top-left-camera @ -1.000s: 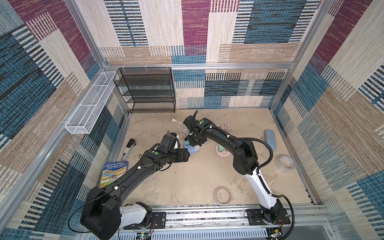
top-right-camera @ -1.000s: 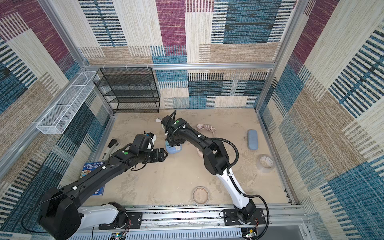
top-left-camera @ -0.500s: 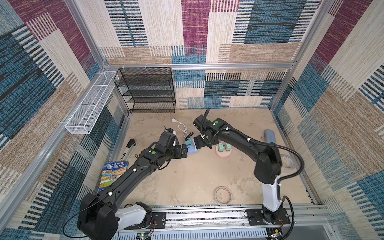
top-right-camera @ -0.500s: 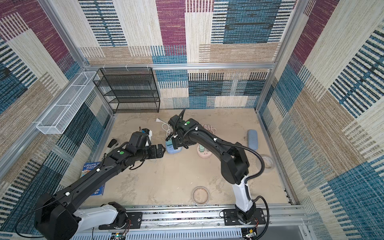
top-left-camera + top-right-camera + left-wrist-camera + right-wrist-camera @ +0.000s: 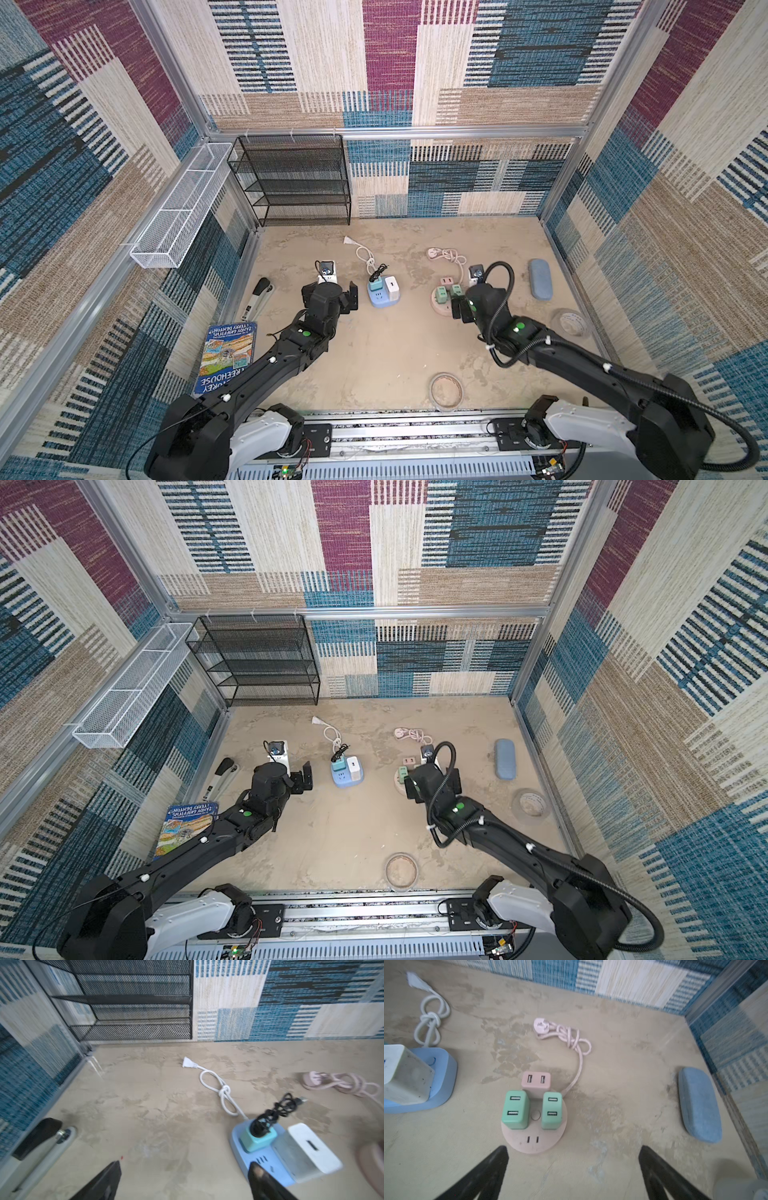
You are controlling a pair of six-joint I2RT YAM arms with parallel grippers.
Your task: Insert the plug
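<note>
Both jaws wide open, holding nothing: left gripper (image 5: 184, 1165) hangs just beside the blue power strip (image 5: 377, 300), right gripper (image 5: 574, 1149) near the round pink strip (image 5: 533, 1142). White plug (image 5: 392, 286) stands upright in the blue power strip beside a teal plug (image 5: 258, 1140) and looks seated, so I'd say the job's basically done, maybe just backing the arms off

Black arms (image 5: 257, 370), white bases (image 5: 266, 432), green lights (image 5: 306, 332)
</note>
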